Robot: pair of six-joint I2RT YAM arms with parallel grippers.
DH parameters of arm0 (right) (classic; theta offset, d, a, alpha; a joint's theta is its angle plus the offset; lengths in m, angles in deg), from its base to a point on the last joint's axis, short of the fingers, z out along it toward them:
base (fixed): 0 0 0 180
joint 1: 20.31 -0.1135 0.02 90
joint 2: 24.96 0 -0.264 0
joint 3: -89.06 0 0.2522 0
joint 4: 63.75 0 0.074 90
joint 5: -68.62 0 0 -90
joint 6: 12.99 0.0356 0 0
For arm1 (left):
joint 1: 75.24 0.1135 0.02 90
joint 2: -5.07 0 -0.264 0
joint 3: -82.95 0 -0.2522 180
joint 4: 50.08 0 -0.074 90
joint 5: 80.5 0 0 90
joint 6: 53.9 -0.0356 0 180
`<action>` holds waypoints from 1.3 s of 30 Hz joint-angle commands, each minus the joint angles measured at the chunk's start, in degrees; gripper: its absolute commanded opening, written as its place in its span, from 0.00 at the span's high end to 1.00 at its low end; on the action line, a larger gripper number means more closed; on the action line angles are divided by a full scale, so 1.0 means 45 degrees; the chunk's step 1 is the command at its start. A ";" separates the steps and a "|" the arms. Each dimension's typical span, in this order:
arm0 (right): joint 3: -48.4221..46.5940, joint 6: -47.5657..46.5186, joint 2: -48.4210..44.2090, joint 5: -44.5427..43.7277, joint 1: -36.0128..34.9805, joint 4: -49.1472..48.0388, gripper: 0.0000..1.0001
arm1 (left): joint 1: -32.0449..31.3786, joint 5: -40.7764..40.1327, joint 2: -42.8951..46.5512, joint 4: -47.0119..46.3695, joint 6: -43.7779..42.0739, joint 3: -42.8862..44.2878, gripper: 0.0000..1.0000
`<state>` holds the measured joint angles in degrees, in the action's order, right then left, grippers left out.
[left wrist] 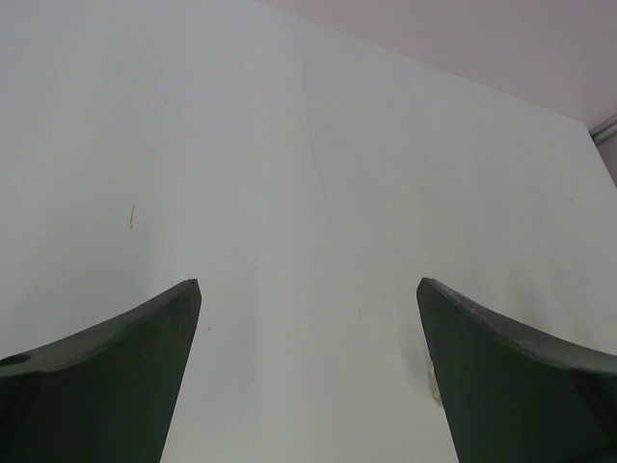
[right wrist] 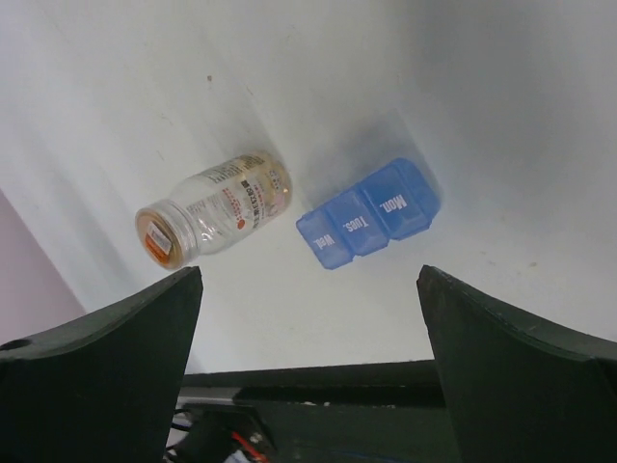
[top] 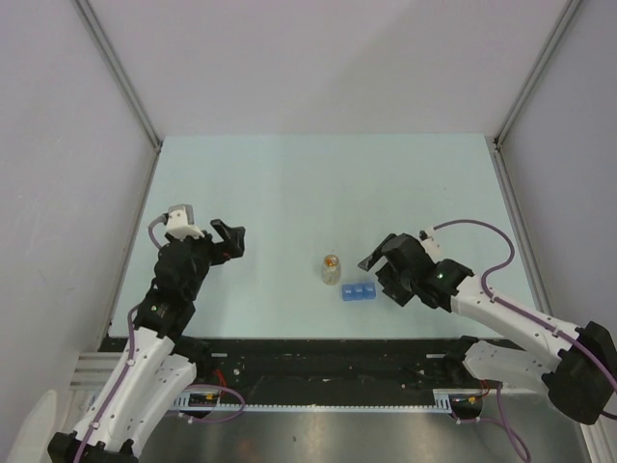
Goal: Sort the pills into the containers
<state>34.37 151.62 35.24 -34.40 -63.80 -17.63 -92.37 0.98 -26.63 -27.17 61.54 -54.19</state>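
Beside the bottle [right wrist: 214,206] on the table [top: 289,183] lies the pill box [right wrist: 368,214], lids shut, contents hidden. Left pincer [left wrist: 308,289] and right pincer [right wrist: 308,280] gape wide, empty.

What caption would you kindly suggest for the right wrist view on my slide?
Open right gripper facing a clear pill bottle beside the blue pill box.
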 commanded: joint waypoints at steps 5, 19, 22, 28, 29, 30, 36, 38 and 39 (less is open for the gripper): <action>-0.0163 0.5664 0.0935 -0.1914 -0.0981 0.1403 0.00 | -0.0179 0.0622 0.0112 0.0174 -0.0104 0.0271 0.00; -0.0182 0.6468 0.3788 -0.0762 -0.0065 -0.0354 0.01 | -0.0276 0.0506 0.0131 0.0448 -0.0124 0.0310 0.00; -0.0163 0.6448 0.4120 -0.0566 0.0015 -0.0861 0.06 | -0.0296 0.0428 0.0112 0.0526 -0.0124 0.0330 0.00; -0.0163 0.6253 0.4921 -0.0019 0.0054 -0.1545 0.22 | -0.0296 0.0466 -0.0005 0.0565 -0.0085 0.0369 0.00; -0.0182 0.6175 0.4999 0.0060 0.0054 -0.1624 0.23 | -0.0296 0.0447 -0.0025 0.0565 -0.0085 0.0369 0.00; -0.0163 0.6155 0.5058 0.0118 0.0054 -0.1663 0.26 | -0.0296 0.0427 -0.0025 0.0565 -0.0104 0.0369 0.00; -0.0163 0.5648 0.5196 0.0236 0.0034 -0.1839 0.59 | -0.0296 0.0388 -0.0025 0.0682 -0.0104 0.0388 0.00; -0.0163 0.5511 0.5079 0.0217 0.0054 -0.1762 0.73 | -0.0296 0.0388 -0.0045 0.0701 -0.0124 0.0408 0.00; -0.0163 0.5355 0.4981 0.0197 0.0054 -0.1703 0.86 | -0.0296 0.0427 -0.0045 0.0702 -0.0124 0.0408 0.00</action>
<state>34.26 177.71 58.04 -32.74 -63.71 -26.09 -93.35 2.62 -26.81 -23.84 61.54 -54.19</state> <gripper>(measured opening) 0.351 0.996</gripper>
